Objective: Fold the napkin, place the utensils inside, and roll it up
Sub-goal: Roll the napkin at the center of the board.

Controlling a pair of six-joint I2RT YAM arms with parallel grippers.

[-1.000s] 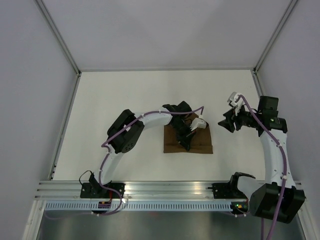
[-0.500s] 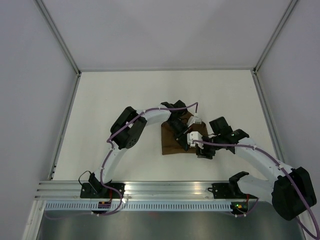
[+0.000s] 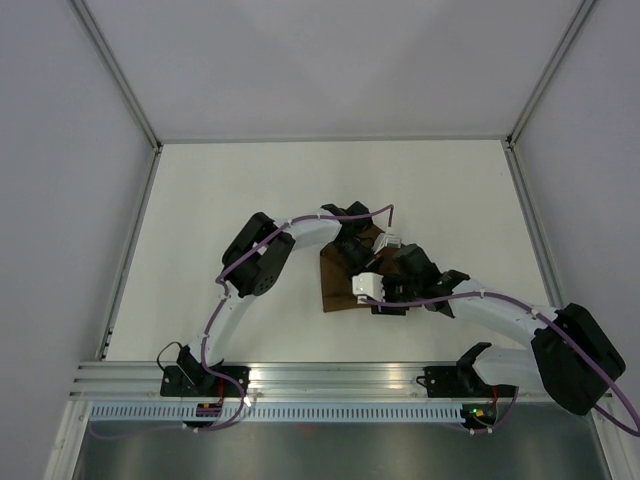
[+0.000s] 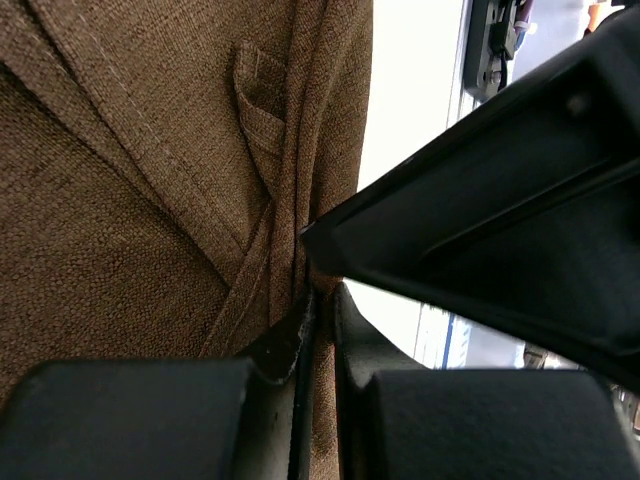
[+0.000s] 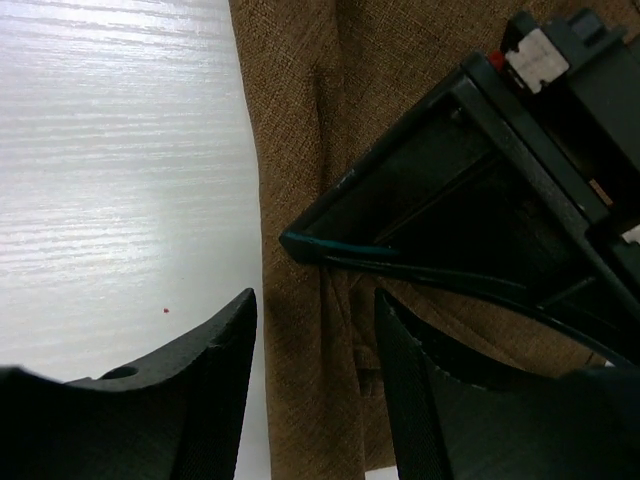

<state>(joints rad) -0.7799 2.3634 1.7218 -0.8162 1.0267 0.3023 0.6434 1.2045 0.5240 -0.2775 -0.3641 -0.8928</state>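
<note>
The dark-brown napkin [image 3: 338,285] lies folded mid-table, with both arms partly over it. In the left wrist view the napkin [image 4: 150,200] shows stitched hems and pleats, and my left gripper [image 4: 322,335] is shut on a fold of its cloth. From above, the left gripper [image 3: 362,268] sits by the napkin's near edge. My right gripper [image 5: 315,300] is open, astride the napkin [image 5: 300,130] edge: one finger over bare table, one over cloth. A thin teal strip [image 5: 335,248] shows under the left gripper's body [image 5: 500,180]; whether it is one of the utensils I cannot tell.
The white table [image 3: 250,190] is walled by grey panels at the back and sides. An aluminium rail [image 3: 330,378] carrying both arm bases runs along the near edge. The two grippers [image 3: 388,303] crowd together over the napkin.
The right arm has swung in from the table's right side to the napkin, ending beside the left gripper. The left gripper stays shut on the cloth, and the napkin looks narrower.
</note>
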